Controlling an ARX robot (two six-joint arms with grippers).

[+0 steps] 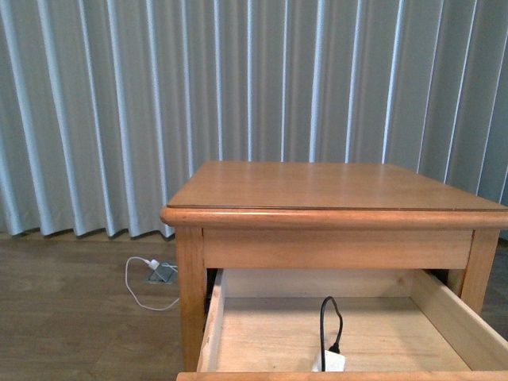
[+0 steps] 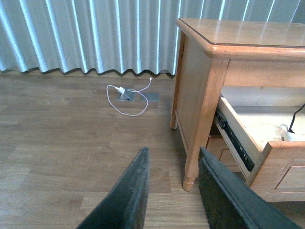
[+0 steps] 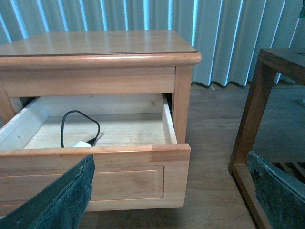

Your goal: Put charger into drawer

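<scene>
Right pincer (image 3: 170, 160): fingers wide apart, nothing in it, hanging square-on to the front panel of the drawer (image 3: 119, 177), near but not touching. Left pincer (image 2: 174, 151): also apart and empty, out over the floor (image 2: 57, 157) beside the front left leg (image 2: 202, 124) under the worktop (image 2: 248, 31), well off the drawer's side.

Charger (image 3: 81, 144) is already inside the drawer. Its white block sits on the drawer bottom, just behind the front board, about mid-width. The black cable loops up from it and comes back down to the black connector beside the block. Drawer is pulled well out.

My read: placing is done. If anything is left, it's shutting the drawer. Key geometry: the drawer's travel axis runs straight away from the right pincer, in under the worktop. So the right arm is nearer and better lined up, and the left would have to come round the leg. Watch item: the cable loop stands up, and I can't tell whether it clears the rail under the worktop.

White cable (image 2: 125, 98) on the floor by the curtain (image 2: 71, 33) isn't ours.
</scene>
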